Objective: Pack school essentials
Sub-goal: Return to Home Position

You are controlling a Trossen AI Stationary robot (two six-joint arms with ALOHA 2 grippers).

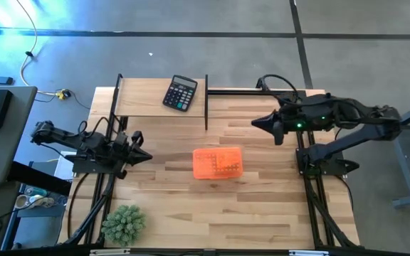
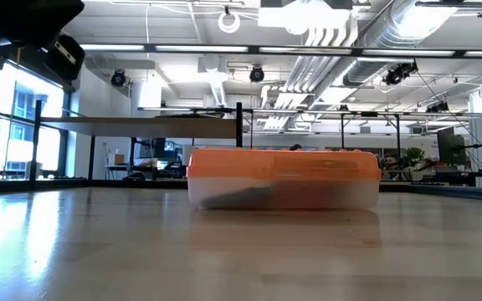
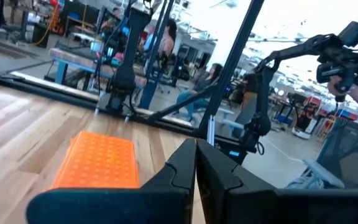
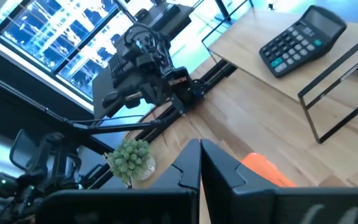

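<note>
The box (image 1: 218,163) sits mid-table, orange lid on top, contents hidden. Beside it at the left edge, the left gripper (image 1: 148,158) points at it from a folded arm, fingers pressed together, empty. Farther back on the right, the right gripper (image 1: 253,122) points left, likewise closed and empty. The calculator (image 1: 180,93) lies on the rear shelf (image 1: 137,104).

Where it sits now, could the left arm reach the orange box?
Probably yes: the left gripper, shut, points at the orange box nearby, with only bare table between them.
</note>
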